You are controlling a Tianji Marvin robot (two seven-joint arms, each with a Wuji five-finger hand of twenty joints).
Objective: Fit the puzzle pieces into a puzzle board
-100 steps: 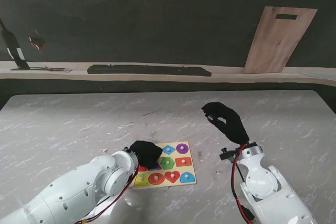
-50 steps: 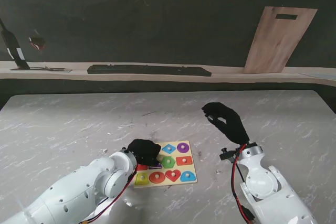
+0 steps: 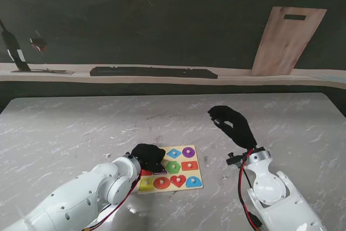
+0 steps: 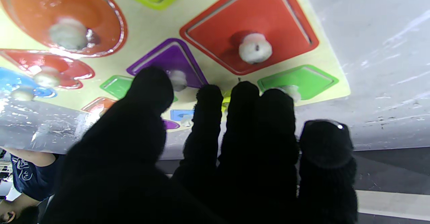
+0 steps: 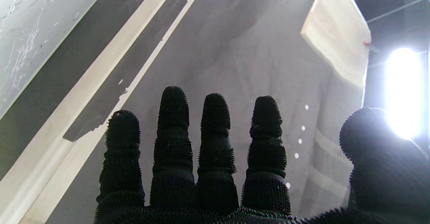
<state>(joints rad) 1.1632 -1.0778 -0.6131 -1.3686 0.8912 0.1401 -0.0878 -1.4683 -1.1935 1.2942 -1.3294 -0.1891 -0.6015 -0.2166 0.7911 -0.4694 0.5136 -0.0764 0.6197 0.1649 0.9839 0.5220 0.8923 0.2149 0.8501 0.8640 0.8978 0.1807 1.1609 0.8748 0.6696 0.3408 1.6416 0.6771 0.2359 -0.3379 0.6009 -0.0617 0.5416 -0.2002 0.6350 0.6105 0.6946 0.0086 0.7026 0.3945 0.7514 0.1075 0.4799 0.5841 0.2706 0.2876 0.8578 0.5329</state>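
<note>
My left hand (image 4: 201, 157), fingers together, presses the purple wooden piece (image 4: 168, 64) at my fingertips into the yellow puzzle board (image 3: 190, 175); next, seat it. My right hand (image 3: 232, 124) hangs spread, empty.

Place: lab or test bench
Table: marbled top (image 3: 81, 128)
Backdrop: dark cloth (image 3: 162, 20)
Ledge: dark strip laid flat, wood board (image 3: 286, 40) leaned upright

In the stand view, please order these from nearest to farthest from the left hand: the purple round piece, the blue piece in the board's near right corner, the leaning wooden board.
From the left hand:
1. Purple round piece, board's far right corner.
2. Blue piece, near right corner.
3. Leaning wooden board, far right against the wall.
</note>
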